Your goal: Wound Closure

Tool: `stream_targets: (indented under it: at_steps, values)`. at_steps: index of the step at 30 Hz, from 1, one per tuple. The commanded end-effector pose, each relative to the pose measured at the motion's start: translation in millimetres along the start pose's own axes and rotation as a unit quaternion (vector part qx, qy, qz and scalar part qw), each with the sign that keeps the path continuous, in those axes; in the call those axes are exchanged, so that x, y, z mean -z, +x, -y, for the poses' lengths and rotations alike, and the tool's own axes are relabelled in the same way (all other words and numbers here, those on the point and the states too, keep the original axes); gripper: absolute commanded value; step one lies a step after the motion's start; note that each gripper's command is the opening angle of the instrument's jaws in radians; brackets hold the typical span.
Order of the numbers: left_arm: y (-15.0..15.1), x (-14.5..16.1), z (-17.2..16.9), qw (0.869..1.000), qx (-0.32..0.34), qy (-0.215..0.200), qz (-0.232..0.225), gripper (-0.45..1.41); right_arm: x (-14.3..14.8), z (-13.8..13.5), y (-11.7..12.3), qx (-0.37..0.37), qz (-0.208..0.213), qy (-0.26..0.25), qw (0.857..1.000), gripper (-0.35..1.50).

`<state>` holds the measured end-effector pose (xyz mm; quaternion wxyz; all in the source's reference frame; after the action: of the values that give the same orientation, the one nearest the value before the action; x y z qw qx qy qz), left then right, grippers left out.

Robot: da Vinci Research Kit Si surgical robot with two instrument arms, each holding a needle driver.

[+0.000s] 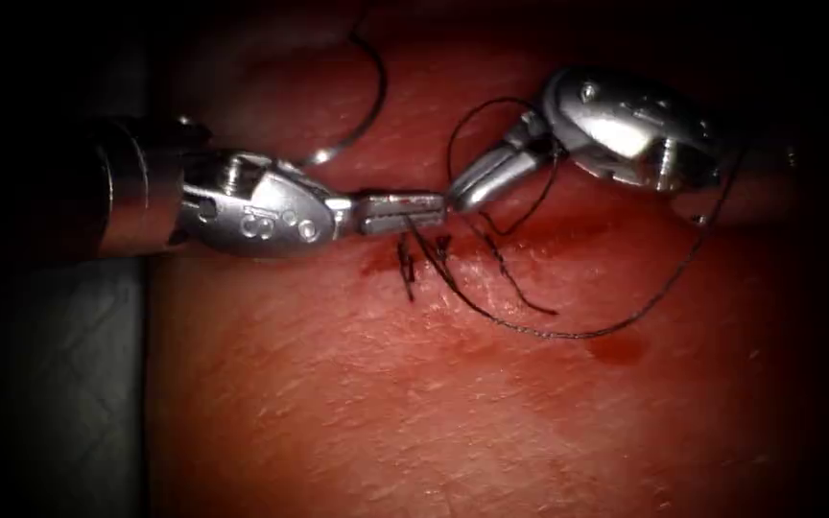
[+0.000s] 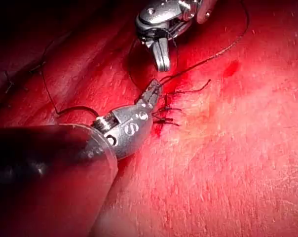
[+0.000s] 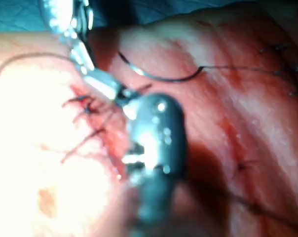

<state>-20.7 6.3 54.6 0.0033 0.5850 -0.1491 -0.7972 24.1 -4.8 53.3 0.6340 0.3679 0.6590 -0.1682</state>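
Thread (image 1: 568, 334) was clamped by L tool (image 1: 434, 203) & looped round R tool (image 1: 461, 197), tips met over the cut (image 1: 405, 264); needle (image 1: 362, 105) lay free on tissue (image 1: 434, 412).

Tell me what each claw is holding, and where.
Left claw grips the thread close to the stitches. Right claw: hold cannot be told. The needle lies free on the tissue.

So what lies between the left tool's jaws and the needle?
Bare tissue, seen in the endoscope view. The needle lies free on it; the left tool holds thread.
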Motion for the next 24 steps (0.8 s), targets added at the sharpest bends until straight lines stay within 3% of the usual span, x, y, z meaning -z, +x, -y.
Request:
stream_targets:
  at_steps: [1,5,10,13,18,24]
  values:
    - [-0.7,-0.8,-0.3,1.0,0.0,-0.002,0.0,-0.45,-0.7,0.1,-0.6,0.008,0.004,0.005,1.0,-0.35]
    - [-1.3,-1.2,-0.2,1.0,-0.002,-0.005,0.001,-0.45,-0.5,0.6,-0.5,0.031,0.021,0.017,0.999,-0.32]
    - [-1.3,-1.7,-0.5,1.0,-0.003,-0.008,0.005,-0.45,-0.7,1.2,-0.3,0.063,0.064,0.041,0.995,0.19]
    - [-1.1,-1.8,-0.6,1.0,-0.002,-0.008,0.006,-0.45,-1.1,1.4,-0.1,0.071,0.096,0.059,0.991,0.34]
    - [-0.7,-1.9,-0.6,1.0,-0.002,-0.008,0.007,-0.45,-1.8,1.7,0.0,0.073,0.135,0.08,0.985,0.78]
    - [-0.6,-2.1,-0.1,1.0,0.001,-0.008,0.006,-0.45,-3.4,2.7,-0.6,0.076,0.174,0.112,0.975,0.9]
